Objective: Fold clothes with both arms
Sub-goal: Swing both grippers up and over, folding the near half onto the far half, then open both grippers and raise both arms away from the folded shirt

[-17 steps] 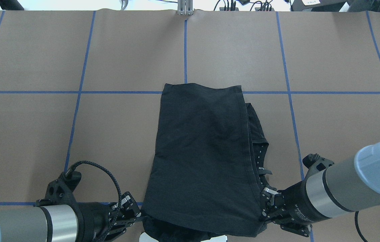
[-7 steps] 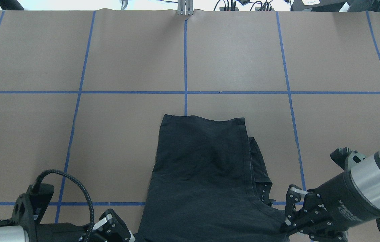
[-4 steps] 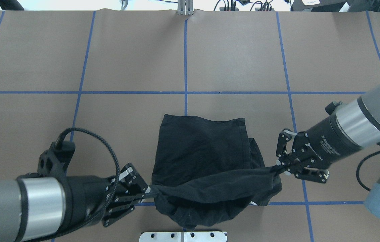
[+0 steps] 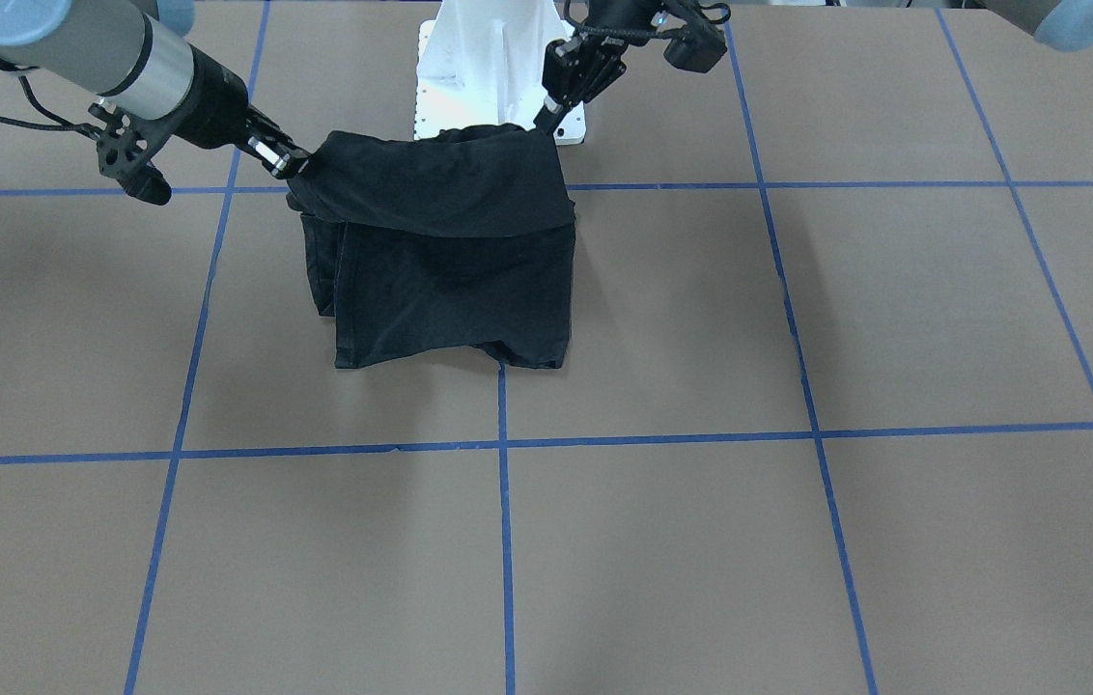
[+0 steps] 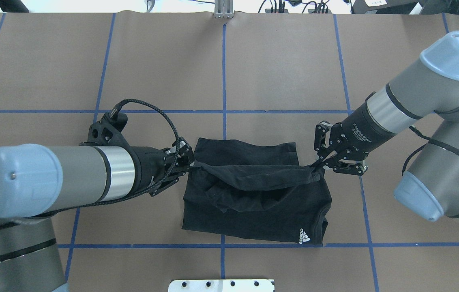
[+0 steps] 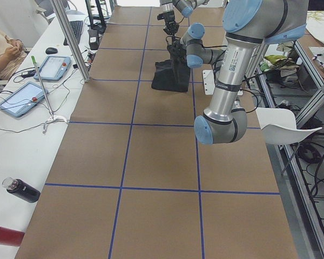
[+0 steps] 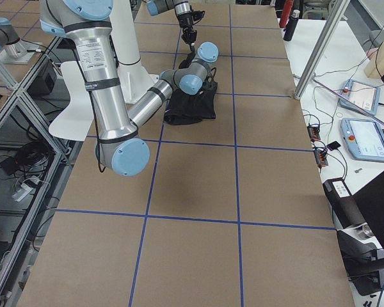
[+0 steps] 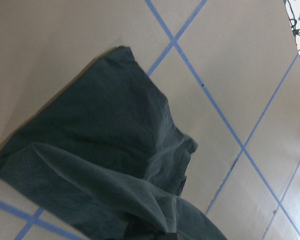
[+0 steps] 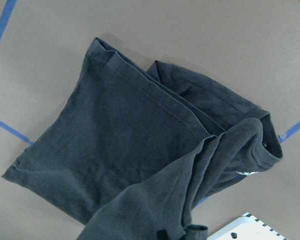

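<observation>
Brown-papered table (image 5: 286,61) carries the black T-shirt (image 5: 254,211), folded narrow on the robot's side; left gripper (image 5: 191,162) and right gripper (image 5: 319,164), jaws pinched on its corners, hold an edge aloft, the crosswise fold apparently unfinished.

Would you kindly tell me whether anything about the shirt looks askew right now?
Slightly. The T-shirt edge held between the left gripper and right gripper sags in the middle, and bunched inner layers stick out on the right gripper's side.
</observation>
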`<state>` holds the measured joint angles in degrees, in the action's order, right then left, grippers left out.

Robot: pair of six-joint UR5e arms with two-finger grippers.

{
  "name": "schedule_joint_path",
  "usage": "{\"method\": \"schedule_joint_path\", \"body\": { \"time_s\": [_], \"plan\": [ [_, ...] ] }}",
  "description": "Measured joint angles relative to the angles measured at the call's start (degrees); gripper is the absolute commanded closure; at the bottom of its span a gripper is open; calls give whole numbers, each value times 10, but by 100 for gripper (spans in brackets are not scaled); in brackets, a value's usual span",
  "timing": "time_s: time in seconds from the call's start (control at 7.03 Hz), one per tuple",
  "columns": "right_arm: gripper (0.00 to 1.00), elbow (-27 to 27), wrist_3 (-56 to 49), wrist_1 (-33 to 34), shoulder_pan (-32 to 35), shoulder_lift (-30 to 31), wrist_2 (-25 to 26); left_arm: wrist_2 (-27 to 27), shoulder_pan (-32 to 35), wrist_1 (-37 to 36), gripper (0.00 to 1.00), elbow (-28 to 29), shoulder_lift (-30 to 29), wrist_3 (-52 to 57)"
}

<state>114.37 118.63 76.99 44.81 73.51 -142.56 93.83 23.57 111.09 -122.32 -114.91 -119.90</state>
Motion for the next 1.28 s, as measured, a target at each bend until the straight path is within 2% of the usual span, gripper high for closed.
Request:
{"method": "schedule_joint_path", "body": {
  "time_s": [0.14,0.28,0.43,0.57,0.71,0.85,1.14,1.28],
  "plan": [
    [100,-26,-18,0,1,-10,9,6,22,20,93,37,-9,9],
    [53,-58,-42,0,2,-21,21,13,44,49,59,88,-23,20],
    [1,-108,-66,-1,4,-44,36,16,68,81,11,158,-48,32],
    [0,-181,-92,-1,9,-83,62,17,95,118,0,248,-83,52],
    [0,-249,-122,0,21,-125,91,18,124,154,0,324,-110,77],
    [0,-289,-148,2,42,-155,96,31,152,176,0,362,-122,92],
    [0,-309,-178,2,79,-169,75,95,194,185,0,364,-120,108],
    [0,-305,-185,2,96,-164,71,115,205,185,0,333,-99,133]
  ]
}}
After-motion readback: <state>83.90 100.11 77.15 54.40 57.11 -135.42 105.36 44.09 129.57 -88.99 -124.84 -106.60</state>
